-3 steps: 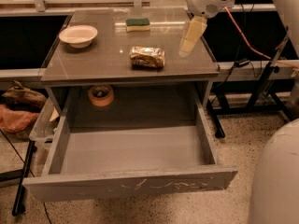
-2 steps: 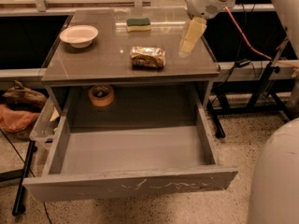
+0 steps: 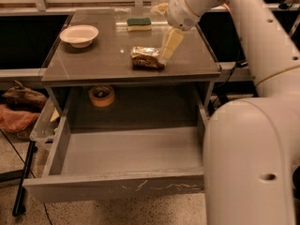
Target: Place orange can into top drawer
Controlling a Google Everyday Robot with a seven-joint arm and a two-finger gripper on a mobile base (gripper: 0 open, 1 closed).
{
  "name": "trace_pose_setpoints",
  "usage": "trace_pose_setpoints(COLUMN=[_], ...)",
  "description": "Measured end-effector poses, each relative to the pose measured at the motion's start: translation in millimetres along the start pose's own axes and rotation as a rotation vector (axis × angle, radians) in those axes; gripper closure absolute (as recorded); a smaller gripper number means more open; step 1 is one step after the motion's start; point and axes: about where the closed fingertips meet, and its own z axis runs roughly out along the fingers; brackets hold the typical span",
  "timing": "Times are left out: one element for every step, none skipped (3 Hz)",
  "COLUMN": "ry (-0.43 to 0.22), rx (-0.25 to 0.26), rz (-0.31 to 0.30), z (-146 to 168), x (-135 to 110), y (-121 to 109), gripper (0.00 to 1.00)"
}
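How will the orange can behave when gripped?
The orange can lies on its side, so it will probably roll if nudged. Its shiny metal skin looks slippery and may dent. The gripper is at its right end.

table [image 3: 93, 64]: grey-brown top. white bowl [image 3: 79, 34] at 10 o'clock on the top, upright. green-and-yellow sponge [image 3: 139, 24] at 12 o'clock, near the rear edge, well apart from the bowl. tan tape roll [image 3: 101, 95] lies flat in the open drawer under the top, toward 9 o'clock. reddish bundle [image 3: 16, 117] on the speckled floor [image 3: 117, 214], at 9 o'clock from the table.
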Motion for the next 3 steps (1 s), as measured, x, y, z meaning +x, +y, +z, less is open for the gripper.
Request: trace_pose_setpoints(ry=[-0.128, -0.208, -0.208], rx=[-0.057, -0.091, -0.105], rz=[0.019, 0.054, 0.100], z=[37, 53, 55], x=[-8, -12, -11], y=[-5, -3, -3], gripper=[0.00, 0.00, 0.00])
